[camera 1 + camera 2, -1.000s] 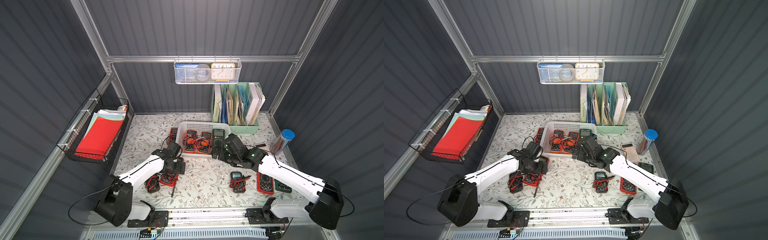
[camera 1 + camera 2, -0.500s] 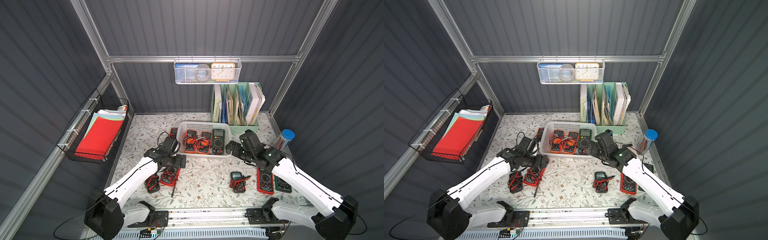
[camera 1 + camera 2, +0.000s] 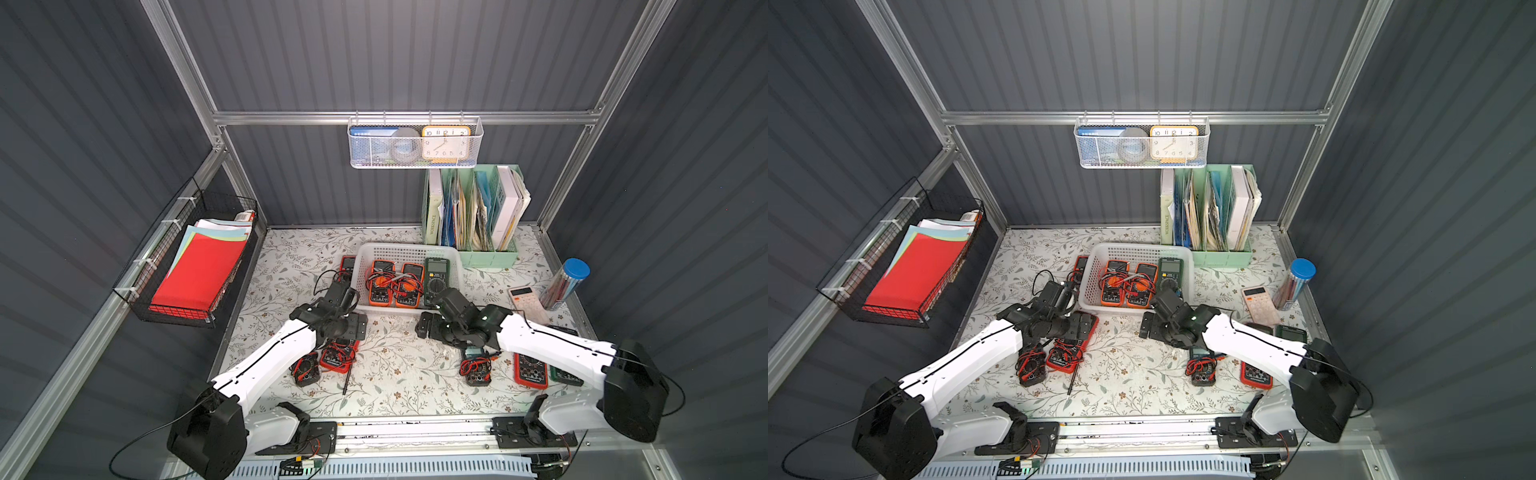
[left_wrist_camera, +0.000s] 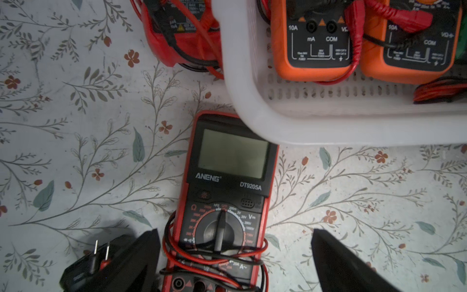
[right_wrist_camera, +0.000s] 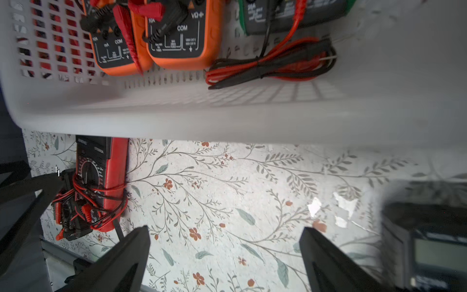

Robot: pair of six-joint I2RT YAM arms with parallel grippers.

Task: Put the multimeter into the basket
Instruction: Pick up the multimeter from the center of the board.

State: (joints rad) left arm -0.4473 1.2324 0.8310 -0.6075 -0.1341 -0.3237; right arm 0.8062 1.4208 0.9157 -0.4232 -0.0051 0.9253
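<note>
Left wrist: multimeter points screen-first at basket.

Basket white perforated plastic, matt; tabletop smooth floral-print covering.

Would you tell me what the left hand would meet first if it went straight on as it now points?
Probably the red multimeter on the table: it lies between the left hand's open fingers, by the basket rim. Depth is unclear.
</note>
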